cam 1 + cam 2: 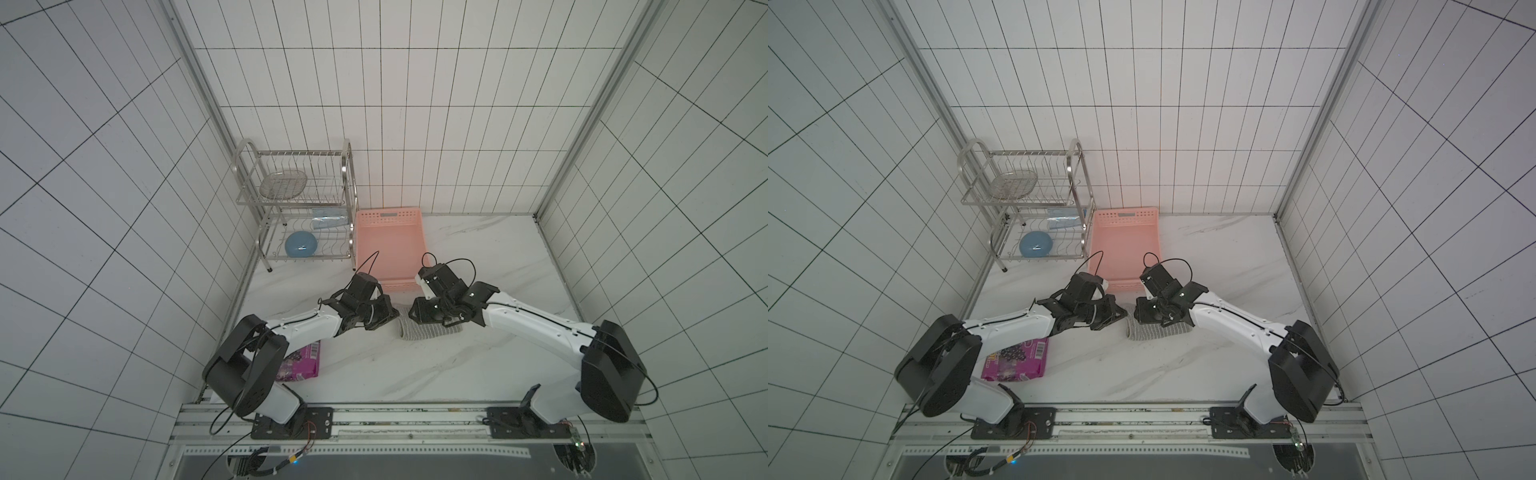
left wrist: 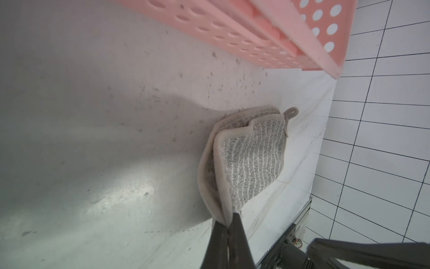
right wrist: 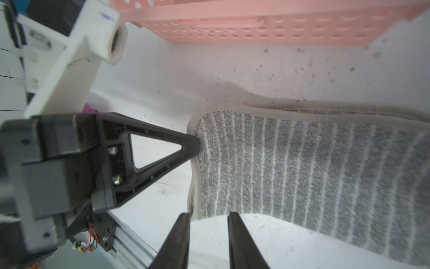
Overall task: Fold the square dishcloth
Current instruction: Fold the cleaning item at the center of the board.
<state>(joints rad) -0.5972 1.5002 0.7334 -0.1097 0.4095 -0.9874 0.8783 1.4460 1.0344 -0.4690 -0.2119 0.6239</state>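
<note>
On tabletop (image 1: 415, 374), dishcloth (image 2: 251, 158) pinched in left pincer (image 2: 230, 217), right pincer (image 3: 208, 215) parted beside

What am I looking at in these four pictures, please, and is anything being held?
A robot's left arm and right arm, each with a pincer gripper, work over a marble table. Both top views look down from above; the other two come from wrist cameras. On the table are a grey striped dishcloth, doubled over, a pink basket, a purple packet and a wire dish rack. The left gripper is shut on the dishcloth's edge; the right gripper stands open beside its corner.
</note>
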